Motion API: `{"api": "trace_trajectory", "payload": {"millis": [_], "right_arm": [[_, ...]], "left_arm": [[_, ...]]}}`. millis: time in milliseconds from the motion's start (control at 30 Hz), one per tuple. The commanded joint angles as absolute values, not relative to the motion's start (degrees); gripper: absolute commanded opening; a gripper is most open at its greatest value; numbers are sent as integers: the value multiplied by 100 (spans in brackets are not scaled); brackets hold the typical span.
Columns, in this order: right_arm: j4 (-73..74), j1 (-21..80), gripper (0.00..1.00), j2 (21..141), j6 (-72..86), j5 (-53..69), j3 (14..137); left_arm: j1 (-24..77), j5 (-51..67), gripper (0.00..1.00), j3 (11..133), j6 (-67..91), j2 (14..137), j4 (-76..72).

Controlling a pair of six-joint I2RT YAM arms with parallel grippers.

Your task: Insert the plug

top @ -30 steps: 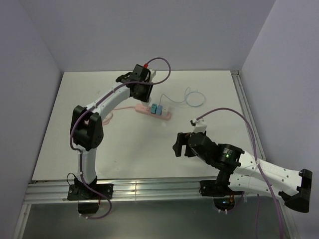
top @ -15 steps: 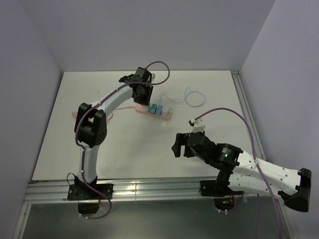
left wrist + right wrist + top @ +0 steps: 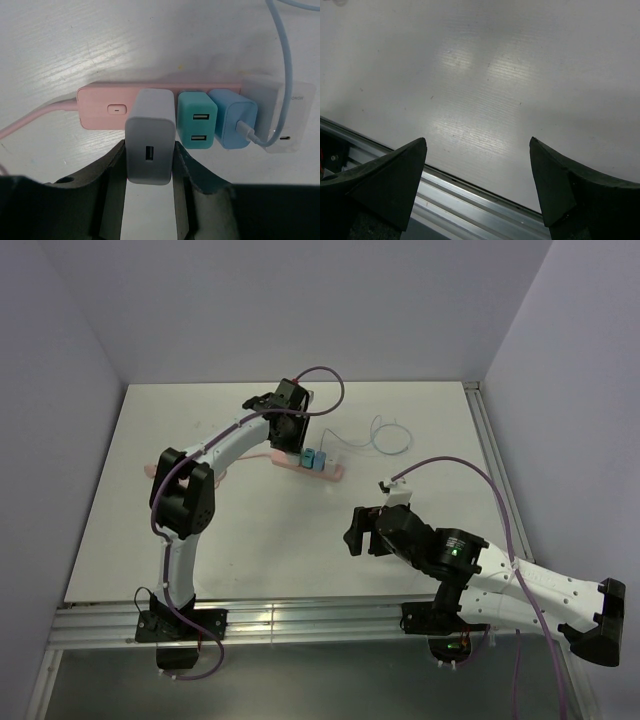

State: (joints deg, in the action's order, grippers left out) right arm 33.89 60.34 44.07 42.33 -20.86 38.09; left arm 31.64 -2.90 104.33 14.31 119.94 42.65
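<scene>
At pink power strip point(image 3: 105, 106), grey USB charger point(image 3: 150, 125) is pinched by left gripper point(image 3: 150, 156). Jaws of right gripper point(image 3: 477, 145) are spread.

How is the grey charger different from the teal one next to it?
The grey charger is bigger than the teal charger. The grey charger shows one port and the teal charger shows two. The grey charger is clamped by the left gripper, while nothing grips the teal charger. Both stand at the pink power strip, and both have empty ports.
</scene>
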Motion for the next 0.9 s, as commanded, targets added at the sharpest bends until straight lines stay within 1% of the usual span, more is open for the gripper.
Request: {"api": "trace_trajectory", "payload": {"millis": [0,167,333,567,667,867], "right_arm": [[3226,5994,90,4342,4219,-2136,3753],[3226,5994,90,4333,4201,-2144,3753],[3235,5994,90,4351,4192,-2153,3753],[3199,5994,90,4412,4140,-2136,3788],[3199,5994,90,4447,4122,-2153,3806],[3111,5985,90,4509,4113,-2083,3806]], "left_arm": [[3182,-343,0,10354,1468,11699,3930],[3190,-431,0,10274,1415,11672,3744],[3190,-475,0,10485,1336,11865,3928],[3208,-475,0,10363,1222,12111,4122],[3278,-598,0,10073,1230,12076,3938],[3305,-413,0,9361,1415,12058,3341]]}}
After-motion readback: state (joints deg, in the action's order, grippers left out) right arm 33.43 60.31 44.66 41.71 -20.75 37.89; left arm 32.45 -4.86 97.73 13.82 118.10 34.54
